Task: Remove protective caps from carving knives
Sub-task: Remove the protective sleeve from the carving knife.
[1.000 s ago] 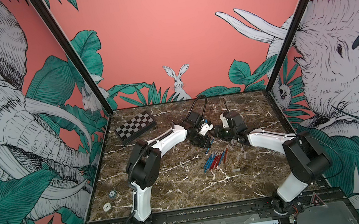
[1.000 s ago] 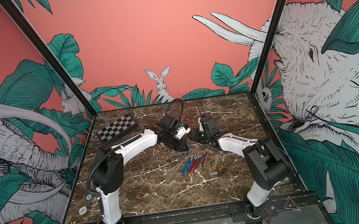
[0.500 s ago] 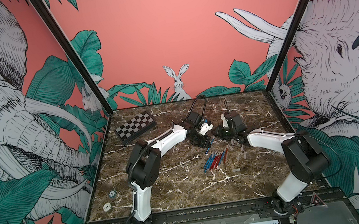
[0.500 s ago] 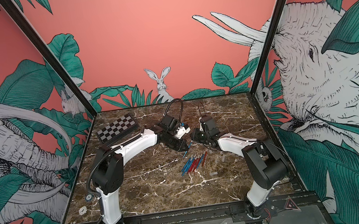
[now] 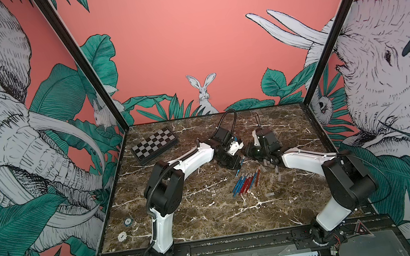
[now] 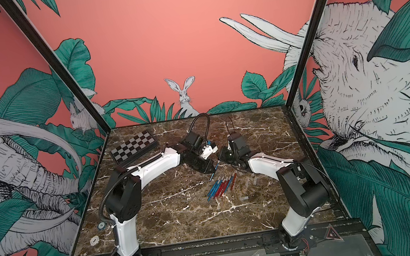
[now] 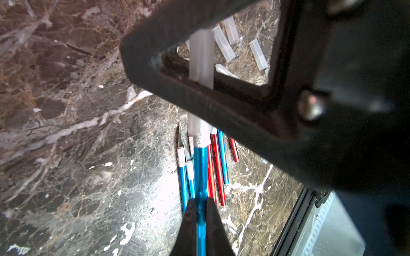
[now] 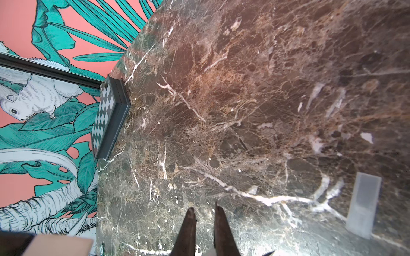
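Note:
My left gripper is shut on the blue handle of a carving knife, held above the table. Its clear protective cap runs between the black fingers of my right gripper, which is shut on it. In the right wrist view my right gripper shows a narrow slit at its tips. In both top views the two grippers meet tip to tip, with the left gripper over the far end of a pile of blue and red knives. Several loose caps lie right of the pile.
A checkered black-and-silver board lies at the far left of the marble table. Two small round discs sit near its left edge. One loose cap lies beside my right gripper, another nearer the front.
My right gripper's jaws have closed from half open onto the cap. Both arms have hardly shifted, and the left keeps its hold on the blue knife.

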